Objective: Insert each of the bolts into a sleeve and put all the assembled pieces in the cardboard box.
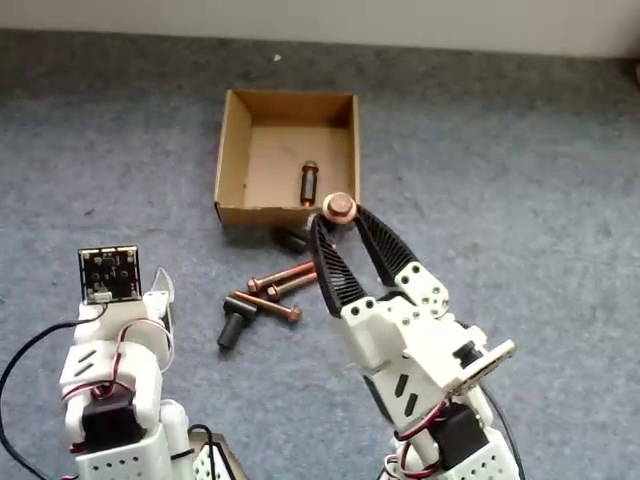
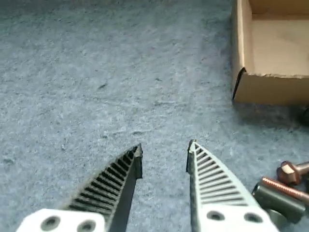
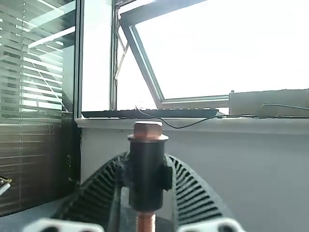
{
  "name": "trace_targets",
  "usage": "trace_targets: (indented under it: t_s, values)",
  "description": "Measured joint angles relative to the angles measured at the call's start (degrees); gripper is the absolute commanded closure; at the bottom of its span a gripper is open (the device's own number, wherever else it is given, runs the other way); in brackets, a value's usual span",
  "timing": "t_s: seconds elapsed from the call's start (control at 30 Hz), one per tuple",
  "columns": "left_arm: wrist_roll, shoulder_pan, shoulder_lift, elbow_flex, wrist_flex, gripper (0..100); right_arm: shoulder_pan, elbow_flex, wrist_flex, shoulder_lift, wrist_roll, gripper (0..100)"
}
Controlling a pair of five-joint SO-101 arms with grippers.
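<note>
One sleeved bolt (image 1: 309,183) lies inside the cardboard box (image 1: 268,152)

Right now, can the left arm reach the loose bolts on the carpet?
Probably yes: the left gripper is open and empty, and the loose bolts lie near it on the carpet, with nothing between.

Assembled piece (image 1: 309,183) in cardboard box (image 1: 233,150); loose bolts (image 1: 282,279), sleeve (image 1: 234,322) before box; right gripper (image 1: 338,216) with second piece (image 3: 145,169) at box front.
</note>
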Motion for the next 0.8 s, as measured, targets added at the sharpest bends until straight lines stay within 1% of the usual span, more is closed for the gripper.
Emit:
trace_targets:
  t_s: [0.13,0.27,0.67,0.8]
  values:
    - [-1.6,-1.2,0.0,4.4,0.0,82,1.8,0.0,0.0,7.3,0.0,99.4]
    - [-1.8,-1.3,0.0,6.8,0.0,82,3.4,-1.8,-0.4,20.7,0.0,99.4]
    - [-1.8,-1.3,0.1,8.9,0.0,82,4.0,-28.0,-0.4,65.7,0.0,99.4]
    - [-1.8,-1.3,0.1,8.9,0.0,82,5.2,-35.6,-5.2,79.1,0.0,99.4]
